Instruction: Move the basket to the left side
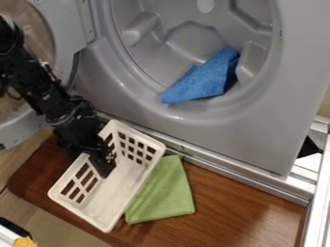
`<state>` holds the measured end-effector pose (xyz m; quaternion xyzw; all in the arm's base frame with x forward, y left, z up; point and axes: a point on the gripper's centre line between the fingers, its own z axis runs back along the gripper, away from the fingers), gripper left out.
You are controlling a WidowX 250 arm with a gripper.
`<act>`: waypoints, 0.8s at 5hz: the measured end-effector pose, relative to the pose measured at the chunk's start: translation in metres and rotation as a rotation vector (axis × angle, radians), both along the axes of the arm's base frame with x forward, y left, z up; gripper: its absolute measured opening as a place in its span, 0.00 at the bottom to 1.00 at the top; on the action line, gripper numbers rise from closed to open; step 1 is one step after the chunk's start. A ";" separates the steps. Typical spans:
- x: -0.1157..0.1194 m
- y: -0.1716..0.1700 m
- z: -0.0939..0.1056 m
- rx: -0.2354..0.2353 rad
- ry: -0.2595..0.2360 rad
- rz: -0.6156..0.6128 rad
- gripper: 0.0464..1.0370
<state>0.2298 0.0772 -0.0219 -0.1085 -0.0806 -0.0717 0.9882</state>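
1. At 10 o'clock in the view, a round door [13, 129] is seen standing open.
2. From the 10 o'clock edge, the black arm [48, 99] is slanted down towards 5 o'clock.
3. At 7 o'clock from the view's centre, the white basket [115, 198] is set upright, its open top turned upwards, over the brown wooden board [241, 207]. Its long axis is laid from 7 o'clock to 1 o'clock, so that one short end is pointed at 1 o'clock and the other at 7 o'clock. The long walls are faced towards 10 and 4 o'clock, and the walls are pierced by rectangular slots.
4. The gripper [105, 169] is lowered at the basket's 10 o'clock long wall, with its end seen against the inside of the basket. How wide it is opened cannot be told, nor whether the wall is held or only touched.
5. Just beside the basket's 4 o'clock long wall, a green cloth [169, 195] is spread on the board.
6. At 1 o'clock, a crumpled blue cloth [205, 79] is draped inside the grey drum [187, 41], at its lower rim. The drum is framed by the grey machine front [248, 137].
7. At 4 o'clock, near the edge of the view, a pale metal frame [316, 193] is seen.
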 end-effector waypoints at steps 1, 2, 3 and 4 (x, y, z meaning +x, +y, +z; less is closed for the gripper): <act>0.003 -0.004 0.011 0.046 0.006 -0.017 0.97; 0.007 -0.009 0.031 0.069 -0.030 -0.018 0.96; 0.006 -0.010 0.052 0.095 -0.066 -0.013 0.96; 0.007 -0.013 0.069 0.112 -0.098 -0.020 0.96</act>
